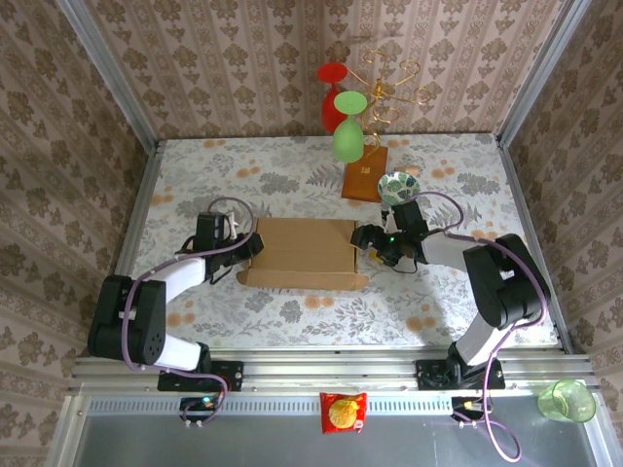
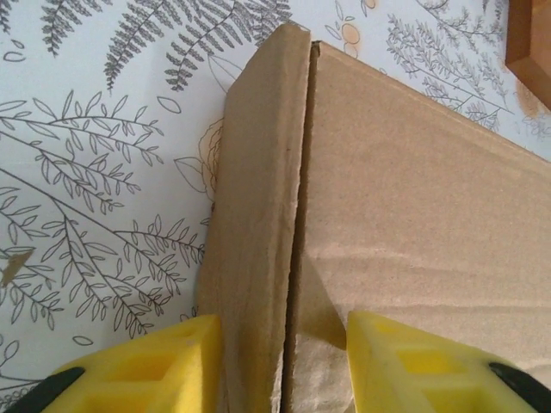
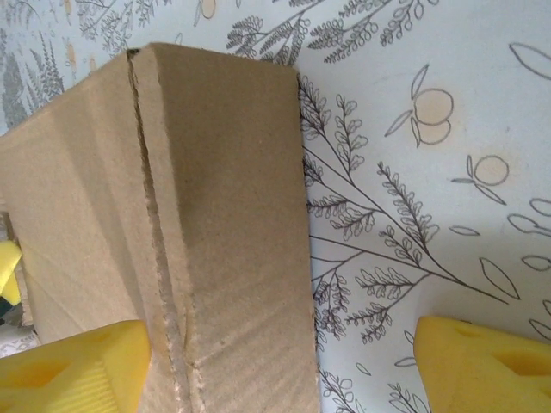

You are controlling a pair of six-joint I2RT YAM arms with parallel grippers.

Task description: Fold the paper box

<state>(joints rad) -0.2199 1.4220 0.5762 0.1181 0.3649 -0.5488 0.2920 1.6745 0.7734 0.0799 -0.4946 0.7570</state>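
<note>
Paper box (image 1: 302, 248) lies at the middle of the tabletop (image 1: 195, 175), partly folded, its long axis running left to right between the two arms. One loose flap (image 1: 307, 281) is spread flat along its near edge. At its left end the left end effector (image 1: 243, 245) stands astride the upright end wall (image 2: 254, 215), jaws partly open: one yellow finger (image 2: 138, 370) just outside the wall, the other (image 2: 430, 361) over the top panel, a gap showing beside it. At the opposite end the right end effector (image 1: 360, 239) stands wide, one finger (image 3: 77, 370) above the box, the other (image 3: 482, 361) over the patterned tabletop. Each arm is equally near its own end; the coming fold looks to turn on pressing inward along that long axis.
</note>
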